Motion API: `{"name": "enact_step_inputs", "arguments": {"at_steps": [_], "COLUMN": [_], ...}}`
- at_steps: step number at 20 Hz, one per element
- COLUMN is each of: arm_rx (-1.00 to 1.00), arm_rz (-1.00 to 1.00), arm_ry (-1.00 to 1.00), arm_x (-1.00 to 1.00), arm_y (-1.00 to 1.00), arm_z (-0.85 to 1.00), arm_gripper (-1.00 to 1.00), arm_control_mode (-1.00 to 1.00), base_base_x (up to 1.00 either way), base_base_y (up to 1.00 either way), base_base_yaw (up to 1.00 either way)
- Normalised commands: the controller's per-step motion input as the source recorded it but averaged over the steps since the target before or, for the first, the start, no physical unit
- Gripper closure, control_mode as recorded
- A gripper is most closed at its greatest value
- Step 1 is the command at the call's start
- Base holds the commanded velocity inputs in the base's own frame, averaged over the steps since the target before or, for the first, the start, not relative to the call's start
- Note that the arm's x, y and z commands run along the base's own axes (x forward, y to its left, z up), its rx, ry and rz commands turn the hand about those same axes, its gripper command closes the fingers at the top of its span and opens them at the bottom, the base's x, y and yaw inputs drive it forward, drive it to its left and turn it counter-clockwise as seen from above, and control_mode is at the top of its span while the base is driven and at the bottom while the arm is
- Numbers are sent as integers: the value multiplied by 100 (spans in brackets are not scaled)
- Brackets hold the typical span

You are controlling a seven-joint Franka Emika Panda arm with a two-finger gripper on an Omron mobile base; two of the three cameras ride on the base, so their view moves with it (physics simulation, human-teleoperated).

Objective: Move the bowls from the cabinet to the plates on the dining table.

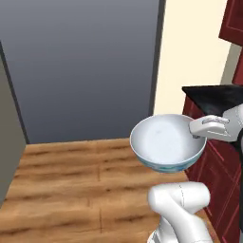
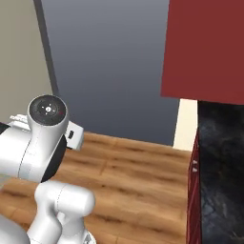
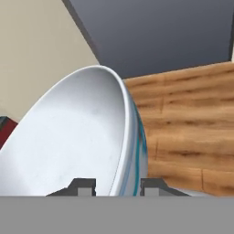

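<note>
At the far left of the left base view stands a tall, flat grey panel (image 1: 85,66), smooth and matte, with a grey-olive wall (image 1: 7,133) just beside it at the left edge. Below them runs a floor (image 1: 66,185) of warm wooden planks with dark grain.

Near the middle, the white bowl (image 1: 166,141) hangs in the air over that floor, carried upright so its open mouth faces up. It is round and deep, glossy white inside, with a blue-teal band showing on its underside. In the hand view the hand (image 3: 117,186) is clamped on the bowl's right rim, one fingertip inside the wall and one outside. Pinching the rim is probably the only hold that suits so wide a vessel. This looks like the carrying step, with the bowl out of the cabinet and no plate to be seen.

To the right, just beyond the bowl, a corner of the black marbled tabletop (image 1: 213,97) juts out above dark red panelled fronts (image 1: 216,180). Far right and high, a corner of a dark red cabinet (image 1: 232,21) hangs against the cream wall (image 1: 190,52).
</note>
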Motion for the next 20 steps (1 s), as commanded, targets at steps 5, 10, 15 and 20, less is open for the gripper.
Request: {"name": "enact_step_inputs", "arguments": {"at_steps": [5,10,15,20], "arm_rx": [0,0,0,0], "arm_rz": [0,0,0,0], "arm_ry": [0,0,0,0], "arm_x": [0,0,0,0], "arm_y": [0,0,0,0], "arm_z": [0,0,0,0], "arm_gripper": [100,100,100,100], "arm_control_mode": [100,100,100,100], "base_base_x": [0,0,0,0], "base_base_y": [-3,-3,-1,0], "base_base_yaw": [46,46,45,44]}}
